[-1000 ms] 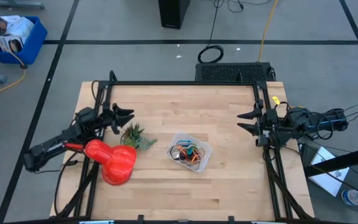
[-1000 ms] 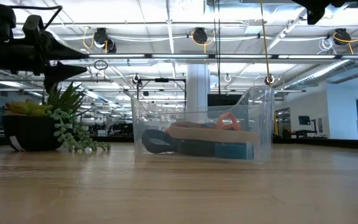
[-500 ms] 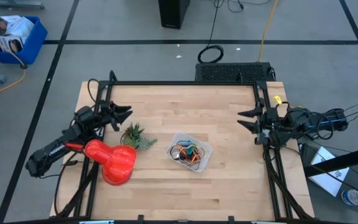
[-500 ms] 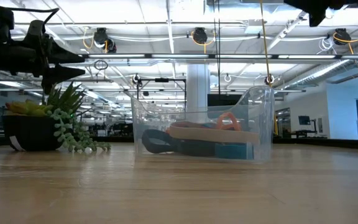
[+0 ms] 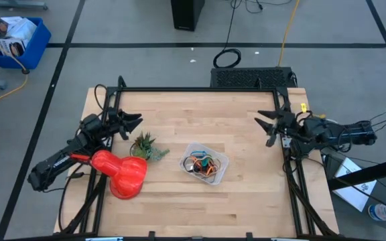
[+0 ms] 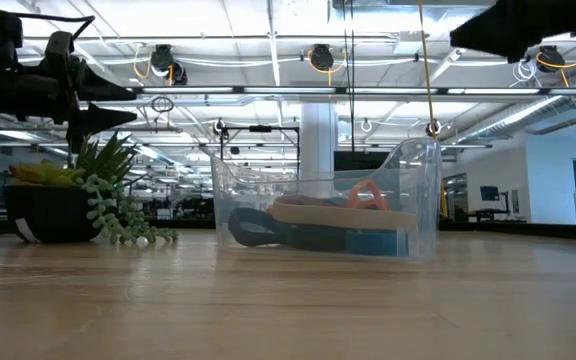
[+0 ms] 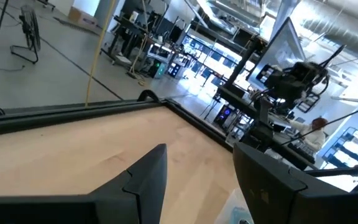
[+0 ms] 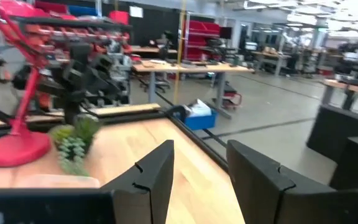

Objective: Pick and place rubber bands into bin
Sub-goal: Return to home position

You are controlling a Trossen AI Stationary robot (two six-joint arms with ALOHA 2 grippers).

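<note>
Since the rubber bands [image 5: 203, 165] lie in a tangled, many-coloured heap inside the bin [image 5: 224, 159], which sits near the middle of the counter [image 5: 200, 110], the picking looks finished. What is left is to draw both arms home. No loop shows loose on the wood, though a thin tan one could escape the overhead view.

Just left of the bin stands a small plant [image 5: 146, 146], and beside that a red object [image 5: 122, 174]. The left gripper [image 5: 137, 124] hangs above and just beyond the plant at the counter's left edge, its fingers spread with nothing between them. The right gripper [image 5: 262, 130] is at the right edge, well apart from the bin, likewise spread and empty.

To do this step well, each arm should pull outward, away from the middle. The left arm needs the more care: it should keep its height over the plant and the red object under its forearm, and any lowering should wait until it is past them. A slow move should leave the light bin unjarred.
</note>
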